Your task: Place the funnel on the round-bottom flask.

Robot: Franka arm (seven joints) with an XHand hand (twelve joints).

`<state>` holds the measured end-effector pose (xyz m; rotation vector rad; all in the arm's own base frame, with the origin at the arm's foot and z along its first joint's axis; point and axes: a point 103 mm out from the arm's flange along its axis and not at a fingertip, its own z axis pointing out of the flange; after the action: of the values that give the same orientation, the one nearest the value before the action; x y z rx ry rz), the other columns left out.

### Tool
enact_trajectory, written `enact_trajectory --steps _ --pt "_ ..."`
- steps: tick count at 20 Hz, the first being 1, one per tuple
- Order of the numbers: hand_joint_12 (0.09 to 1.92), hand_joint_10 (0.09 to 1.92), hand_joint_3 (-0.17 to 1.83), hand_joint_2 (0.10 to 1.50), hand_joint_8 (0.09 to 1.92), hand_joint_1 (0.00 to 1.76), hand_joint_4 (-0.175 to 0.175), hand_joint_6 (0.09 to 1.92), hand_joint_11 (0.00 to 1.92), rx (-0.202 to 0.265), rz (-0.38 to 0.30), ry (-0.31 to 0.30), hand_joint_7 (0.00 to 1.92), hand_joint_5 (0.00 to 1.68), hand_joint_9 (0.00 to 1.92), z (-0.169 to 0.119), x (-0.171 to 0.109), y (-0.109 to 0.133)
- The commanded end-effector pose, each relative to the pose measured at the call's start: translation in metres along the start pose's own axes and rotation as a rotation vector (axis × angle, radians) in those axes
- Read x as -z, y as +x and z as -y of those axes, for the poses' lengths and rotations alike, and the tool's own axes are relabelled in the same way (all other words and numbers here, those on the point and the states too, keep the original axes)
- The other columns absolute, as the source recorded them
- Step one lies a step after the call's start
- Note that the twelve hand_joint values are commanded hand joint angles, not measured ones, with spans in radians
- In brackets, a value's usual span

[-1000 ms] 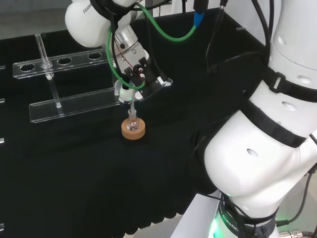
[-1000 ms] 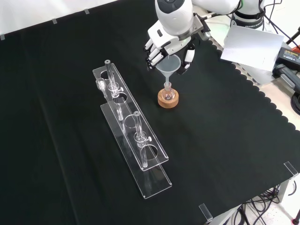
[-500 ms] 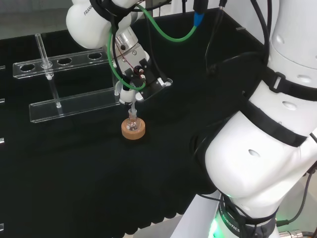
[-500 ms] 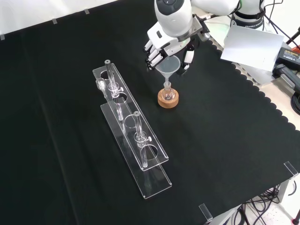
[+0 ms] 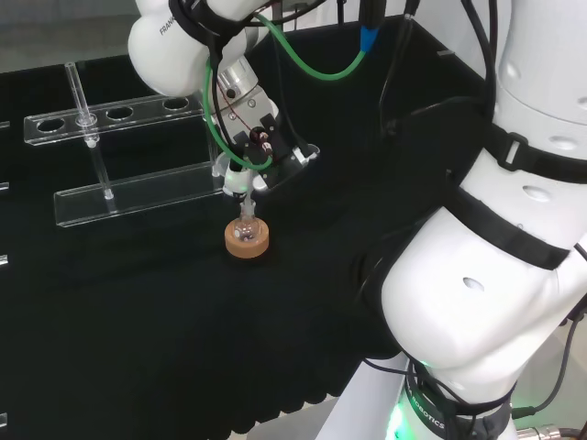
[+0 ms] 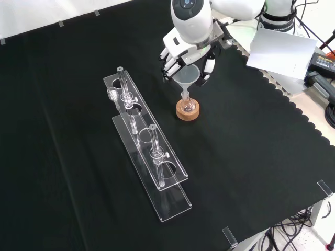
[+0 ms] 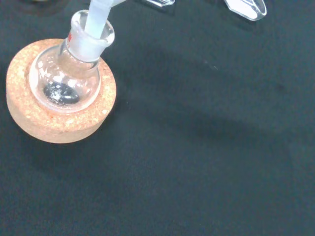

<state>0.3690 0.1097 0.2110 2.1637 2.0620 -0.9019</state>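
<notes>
Hand (image 6: 184,52) above the flask (image 6: 187,104), fingers curled around the funnel (image 6: 188,77).

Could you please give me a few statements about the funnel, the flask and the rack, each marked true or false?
1. The funnel's stem sits in the neck of the round-bottom flask. True.
2. The flask rests on a red ribbed ring. False: it rests on a cork ring.
3. The hand is at the funnel's cone. True.
4. The clear rack lies flat with no tubes in it. False: it stands upright and holds tubes.
5. The flask lies tipped on its side. False: it stands upright.
</notes>
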Motion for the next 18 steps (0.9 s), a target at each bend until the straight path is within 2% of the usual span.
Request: enact_trajectory --steps 1,18 --pt "1.21 0.43 0.52 0.82 0.67 0.77 -0.006 0.63 0.61 0.017 -0.001 0.009 0.60 0.59 0.91 -0.0054 -0.0118 0.0091" --pt "1.22 0.43 0.52 0.81 0.67 0.75 -0.010 0.62 0.59 0.030 -0.005 0.003 0.57 0.56 0.87 -0.0011 -0.0115 0.0129"
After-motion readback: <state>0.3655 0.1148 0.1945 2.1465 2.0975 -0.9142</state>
